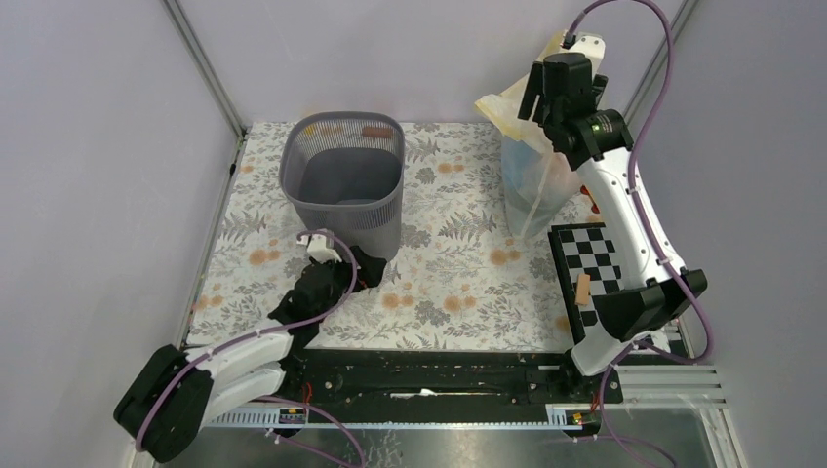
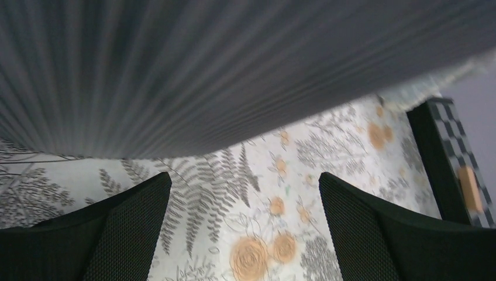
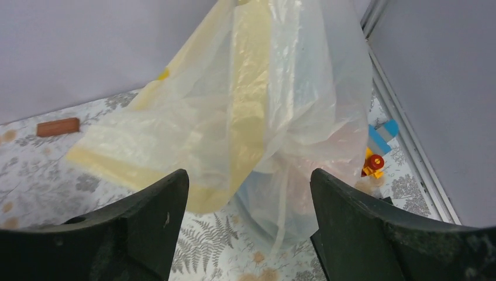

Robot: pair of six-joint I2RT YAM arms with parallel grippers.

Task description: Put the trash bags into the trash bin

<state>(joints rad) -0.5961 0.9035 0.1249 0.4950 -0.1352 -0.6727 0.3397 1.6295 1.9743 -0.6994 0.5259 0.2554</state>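
Left end effector (image 2: 244, 181) released, moving at bin (image 1: 341, 210) base. Right end effector (image 3: 248, 175) released, facing clear bag (image 3: 304, 70) back-right; pink bag (image 3: 344, 145) seems inside. Go deep, pinch pink film only, skip yellow band (image 3: 251, 76).

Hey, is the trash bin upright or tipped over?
Upright: the bin stands on its base, open mouth facing up toward the overhead camera.

Right claw (image 3: 248, 178) (spread wide) faces clear bag (image 3: 281, 105).
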